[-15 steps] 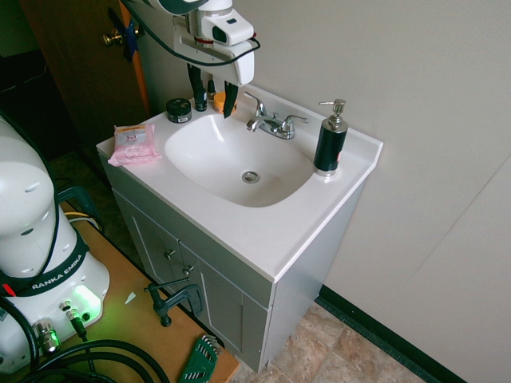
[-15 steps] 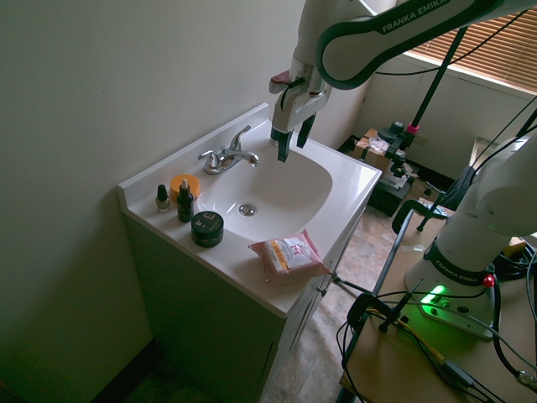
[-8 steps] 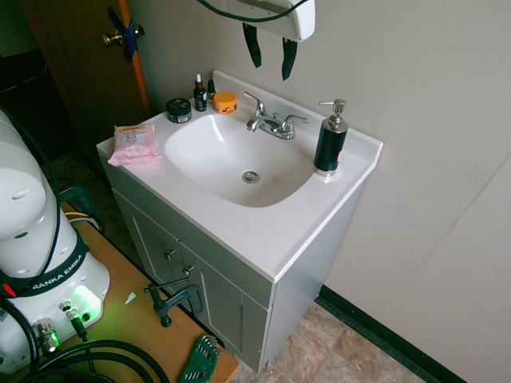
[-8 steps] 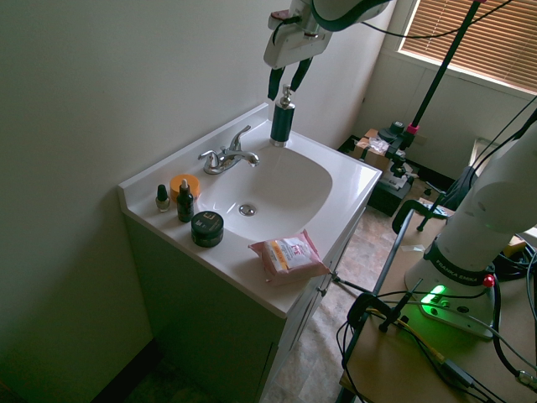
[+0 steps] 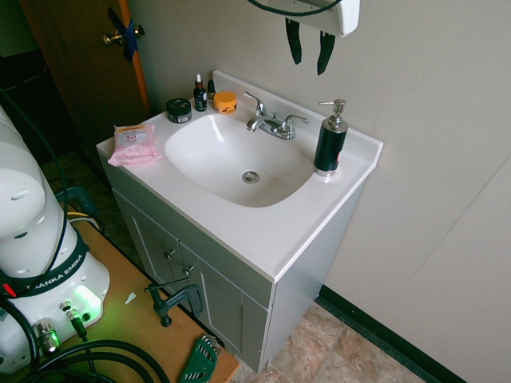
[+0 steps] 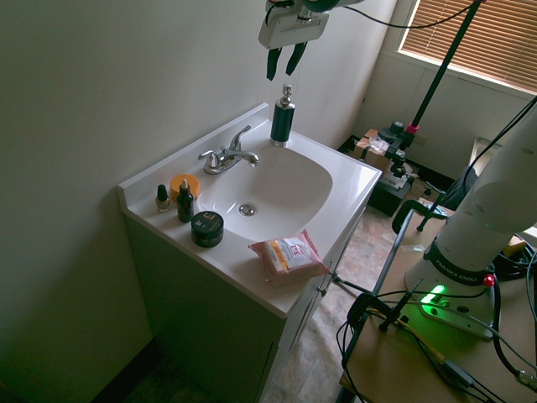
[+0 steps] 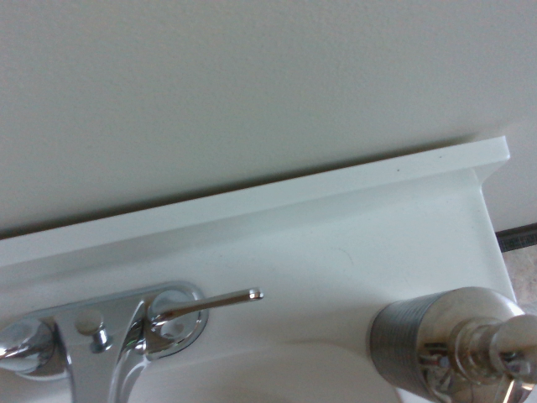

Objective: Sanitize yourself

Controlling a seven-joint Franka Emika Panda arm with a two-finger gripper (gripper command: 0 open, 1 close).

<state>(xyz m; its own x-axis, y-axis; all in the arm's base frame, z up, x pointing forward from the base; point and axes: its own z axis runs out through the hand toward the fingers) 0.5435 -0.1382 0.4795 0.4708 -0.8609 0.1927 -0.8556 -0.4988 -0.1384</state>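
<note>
Arm [image 6: 295, 32]: above sink's far side
Fingers [image 5: 308, 48]: apart, nothing between
Pump bottle [image 5: 331, 140]: upright, right of faucet [image 5: 275, 124]; likely target
Approach: centre over pump head, descend straight, press gently, avoid tipping

The arm's upper links run out of the first exterior view at one o'clock. In the wrist view, the soap dispenser [image 7: 445, 344] is cut off at four o'clock and the faucet [image 7: 126, 336] at eight o'clock. The small print on the pink packet [image 6: 289, 256] is too small to read.
</note>
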